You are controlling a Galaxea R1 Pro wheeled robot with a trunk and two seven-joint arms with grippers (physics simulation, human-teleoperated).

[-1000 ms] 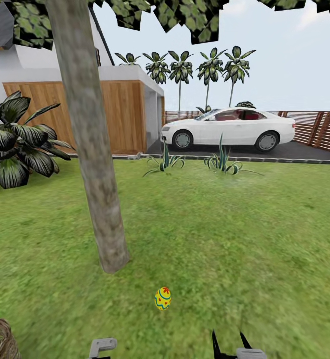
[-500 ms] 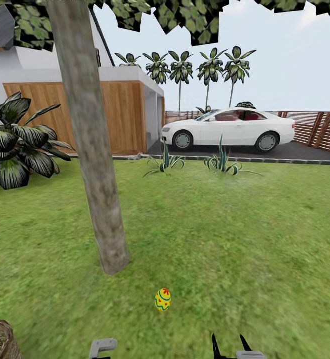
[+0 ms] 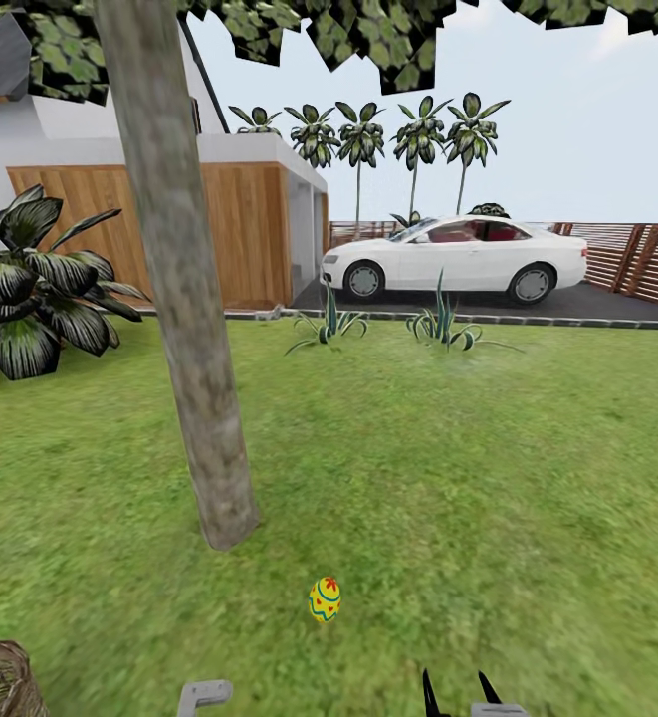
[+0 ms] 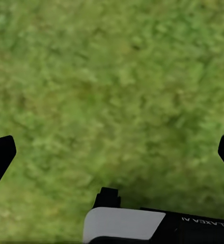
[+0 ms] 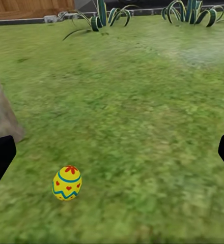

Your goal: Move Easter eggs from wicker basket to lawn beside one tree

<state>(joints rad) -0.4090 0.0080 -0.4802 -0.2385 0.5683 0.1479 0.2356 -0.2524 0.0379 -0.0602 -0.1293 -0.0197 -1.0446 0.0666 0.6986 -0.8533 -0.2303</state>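
One Easter egg [image 3: 325, 597] stands upright on the lawn [image 3: 488, 478] just beside the tree [image 3: 184, 299]; the wicker basket [image 3: 0, 679] lies off to the left — nearer the left tool [image 4: 112, 147], spread wide, empty; the right tool [image 5: 112, 152] likewise gapes over grass.

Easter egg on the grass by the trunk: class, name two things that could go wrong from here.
1. The Easter egg stands alone on the lawn near the tree; a passing arm or base might knock it rolling away.
2. The wicker basket sits at the head view's corner, so reaching into it may be poorly seen.
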